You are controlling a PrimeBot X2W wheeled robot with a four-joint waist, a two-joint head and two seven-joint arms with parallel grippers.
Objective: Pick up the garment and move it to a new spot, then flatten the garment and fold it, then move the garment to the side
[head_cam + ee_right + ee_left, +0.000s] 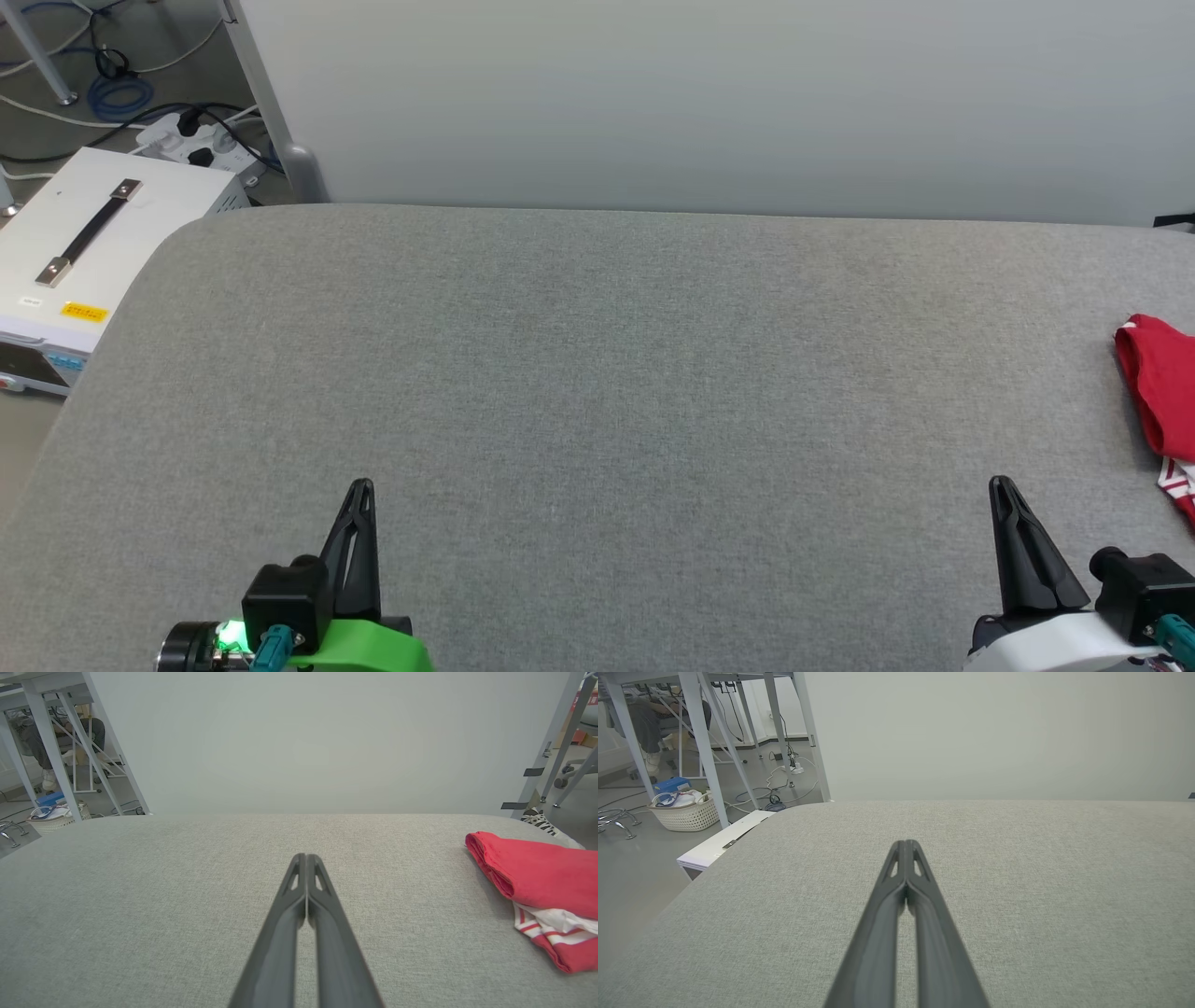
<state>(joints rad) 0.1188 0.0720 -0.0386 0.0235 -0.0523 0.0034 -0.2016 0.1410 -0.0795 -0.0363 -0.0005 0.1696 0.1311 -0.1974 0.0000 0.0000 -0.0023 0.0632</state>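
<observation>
The left gripper [361,487] and the right gripper [1001,485] are held well above the table (fingertips pressed together), both pointing forward, holding nothing.

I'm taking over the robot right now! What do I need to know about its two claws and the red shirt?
Left gripper: shut, holding nothing, over the gray padded table.
Right gripper: shut, also empty.
Garment: a folded bundle at the table's right side, plain red on top, striped trim peeking out beneath; clear of both grippers.
Done: it looks folded and set aside.
Left: probably nothing. Maybe check that the fold is neat, since part of it runs out of the head view.
</observation>
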